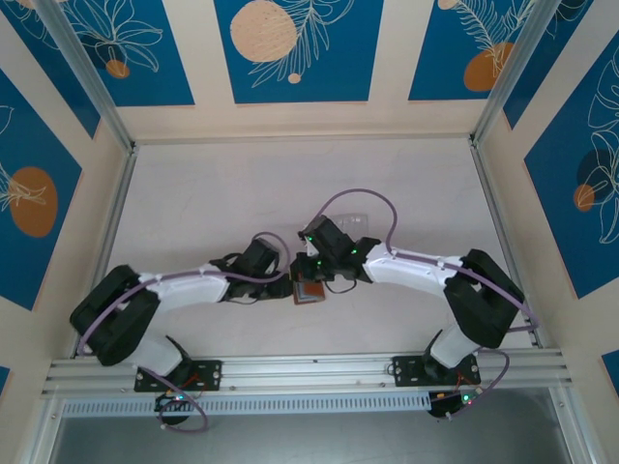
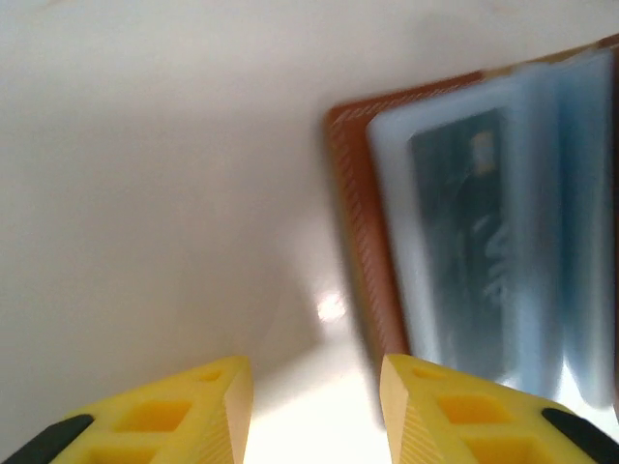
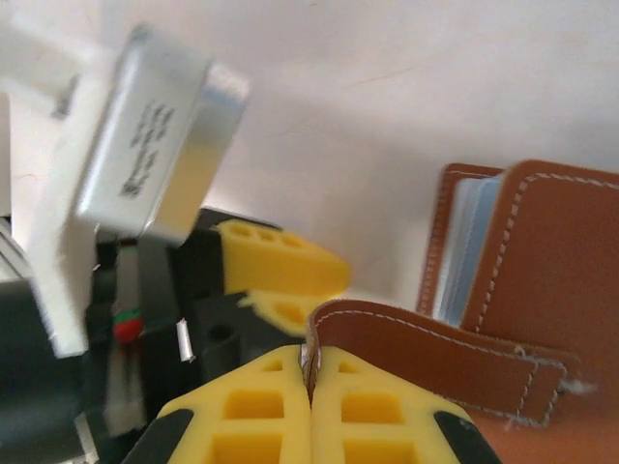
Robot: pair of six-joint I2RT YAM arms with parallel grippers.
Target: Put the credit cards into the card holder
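The brown leather card holder lies open on the table between the two arms. My right gripper is shut on the end of its strap tab, which it holds lifted off the holder's cover. In the left wrist view the holder's brown edge and pale bluish sleeves are blurred. A dark credit card with a tan patch sits inside one sleeve. My left gripper is open just left of the holder, over bare table. Its yellow fingers also appear beside the tab.
A clear plastic stand sits just behind the right wrist. The pale tabletop stretches back to the walls. Metal rails run along the near edge. The left wrist's silver camera box hangs close to the right gripper.
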